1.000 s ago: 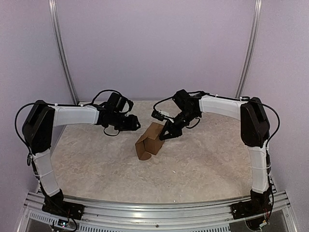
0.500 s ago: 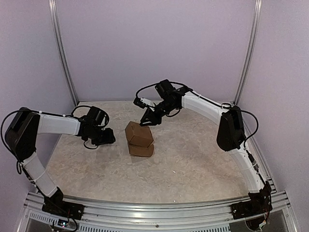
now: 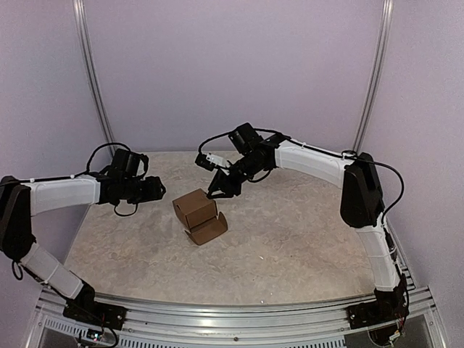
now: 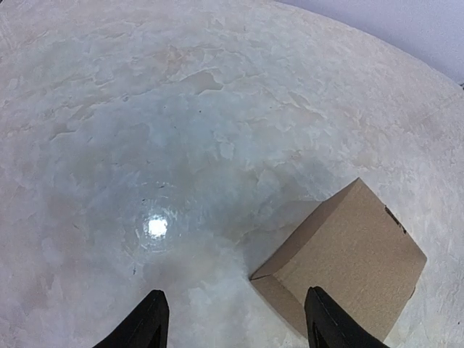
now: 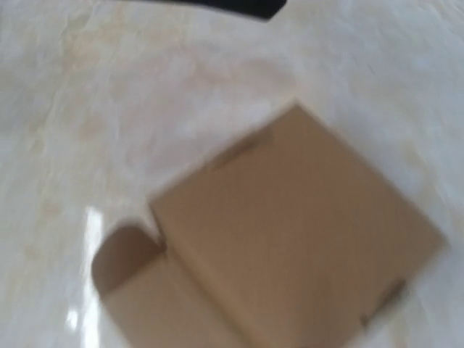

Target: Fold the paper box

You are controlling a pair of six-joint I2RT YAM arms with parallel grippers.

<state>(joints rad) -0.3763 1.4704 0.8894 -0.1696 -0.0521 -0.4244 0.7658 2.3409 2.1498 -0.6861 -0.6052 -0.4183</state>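
The paper box (image 3: 194, 207) is a small brown cardboard cube standing on the table, with one open flap (image 3: 208, 230) lying flat at its near side. My left gripper (image 3: 156, 190) is open and empty, a short way left of the box and apart from it. In the left wrist view the box (image 4: 355, 261) lies ahead and to the right of my gripper (image 4: 234, 292). My right gripper (image 3: 216, 190) hovers just behind and to the right of the box's top. The right wrist view is blurred; the box (image 5: 290, 232) and its flap (image 5: 138, 290) fill it, and my fingers do not show.
The table (image 3: 304, 239) is a pale mottled surface with purple walls behind and a metal rail (image 3: 217, 315) along the near edge. A dark shape (image 5: 232, 7) crosses the top of the right wrist view.
The box has shifted left and turned, from leaning to standing with a flap flat in front. My left arm has drawn back to the left. My right gripper has followed the box leftward.
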